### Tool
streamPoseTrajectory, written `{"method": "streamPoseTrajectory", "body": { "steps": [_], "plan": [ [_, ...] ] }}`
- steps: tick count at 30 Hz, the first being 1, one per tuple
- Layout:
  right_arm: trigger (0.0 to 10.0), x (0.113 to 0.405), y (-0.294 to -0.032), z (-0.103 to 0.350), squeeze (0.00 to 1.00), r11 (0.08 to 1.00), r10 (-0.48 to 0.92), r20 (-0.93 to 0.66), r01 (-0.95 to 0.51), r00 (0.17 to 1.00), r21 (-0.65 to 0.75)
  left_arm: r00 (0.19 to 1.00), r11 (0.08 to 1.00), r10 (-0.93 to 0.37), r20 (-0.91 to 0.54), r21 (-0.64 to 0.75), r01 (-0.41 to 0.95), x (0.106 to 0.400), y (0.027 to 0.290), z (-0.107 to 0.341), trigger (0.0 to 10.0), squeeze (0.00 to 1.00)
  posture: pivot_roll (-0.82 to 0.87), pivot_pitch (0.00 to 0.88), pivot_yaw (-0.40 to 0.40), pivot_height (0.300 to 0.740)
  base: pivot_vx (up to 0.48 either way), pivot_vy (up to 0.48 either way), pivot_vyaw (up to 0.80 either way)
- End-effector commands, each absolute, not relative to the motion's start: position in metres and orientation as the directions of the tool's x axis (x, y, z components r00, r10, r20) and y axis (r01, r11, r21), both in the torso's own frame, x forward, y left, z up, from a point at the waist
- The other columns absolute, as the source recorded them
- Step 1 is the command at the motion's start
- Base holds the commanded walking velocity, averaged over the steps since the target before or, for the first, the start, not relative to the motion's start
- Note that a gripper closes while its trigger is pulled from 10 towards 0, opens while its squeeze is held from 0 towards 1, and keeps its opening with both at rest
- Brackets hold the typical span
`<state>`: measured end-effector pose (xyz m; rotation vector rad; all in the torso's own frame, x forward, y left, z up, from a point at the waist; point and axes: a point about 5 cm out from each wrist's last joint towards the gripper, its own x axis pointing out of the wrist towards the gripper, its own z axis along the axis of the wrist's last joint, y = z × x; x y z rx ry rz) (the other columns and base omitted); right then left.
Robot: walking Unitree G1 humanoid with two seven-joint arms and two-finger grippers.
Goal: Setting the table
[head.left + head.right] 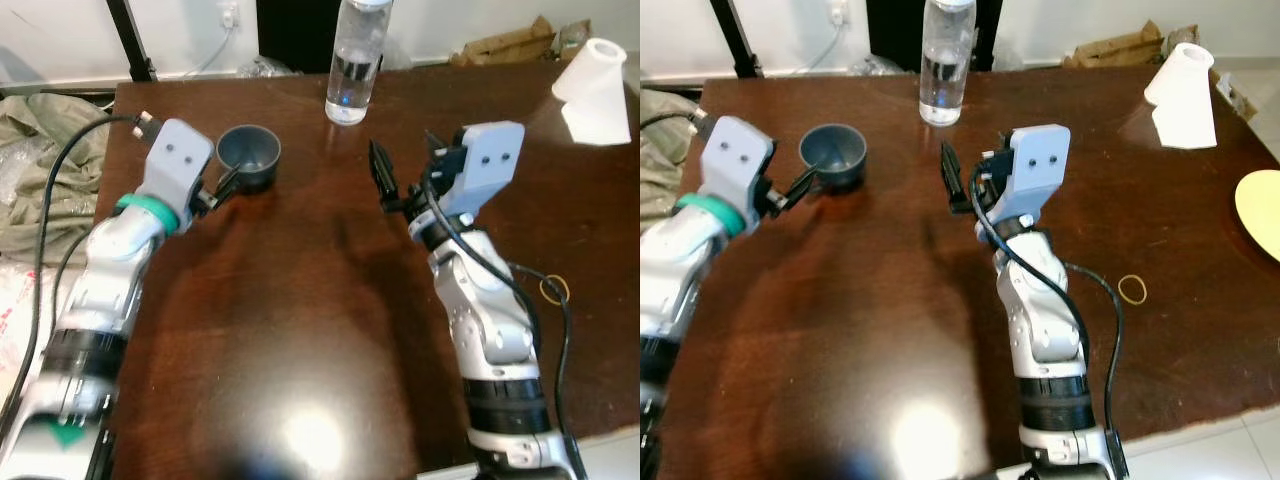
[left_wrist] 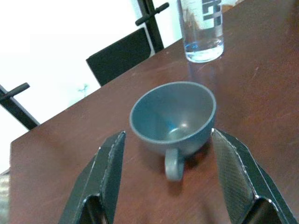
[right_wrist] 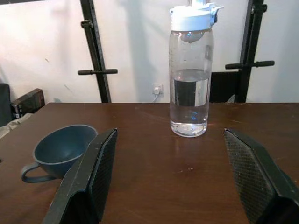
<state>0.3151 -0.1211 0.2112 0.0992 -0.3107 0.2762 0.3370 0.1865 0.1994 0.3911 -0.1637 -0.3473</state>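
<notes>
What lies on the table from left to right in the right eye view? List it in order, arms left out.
Grey cup → water bottle → rubber band → paper towel roll → yellow plate at the picture's right edge.

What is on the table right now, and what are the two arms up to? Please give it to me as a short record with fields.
surface: dark wooden table
cup: grey-blue cup, upright, empty, handle toward the left tool
bottle: clear water bottle, upright, part full, at the far edge
left tool: open, fingers either side of the cup handle, not gripping
right tool: open, empty, aimed at the bottle
other: paper towel roll, rubber band, yellow plate
</notes>
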Motion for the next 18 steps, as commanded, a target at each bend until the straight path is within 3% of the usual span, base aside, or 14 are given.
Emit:
{"method": "streamPoseTrajectory", "body": {
  "steps": [1,9,18],
  "plan": [
    [10.0,0.313,-0.122,0.207,0.0,0.958,0.253,0.297,-0.282,0.921,0.056,0.93,0.888,-0.351,0.109,0.355,0.293,0.324,0.184,0.202,10.0,0.0,-0.09,0.111,0.02,0.74,0.0,0.0,0.0],
    [10.0,0.312,-0.126,0.193,0.0,0.966,0.233,0.253,-0.254,0.939,0.053,0.97,0.976,-0.138,0.198,0.193,0.1,0.297,0.178,0.202,10.0,0.0,-0.08,0.096,0.009,0.74,0.0,0.0,0.0],
    [10.0,0.311,-0.128,0.191,0.0,0.968,0.226,0.246,-0.247,0.943,0.056,0.974,0.981,-0.079,0.213,0.188,0.038,0.294,0.187,0.209,10.0,0.0,-0.08,0.093,0.011,0.74,0.0,0.0,0.0]
  ]
}}
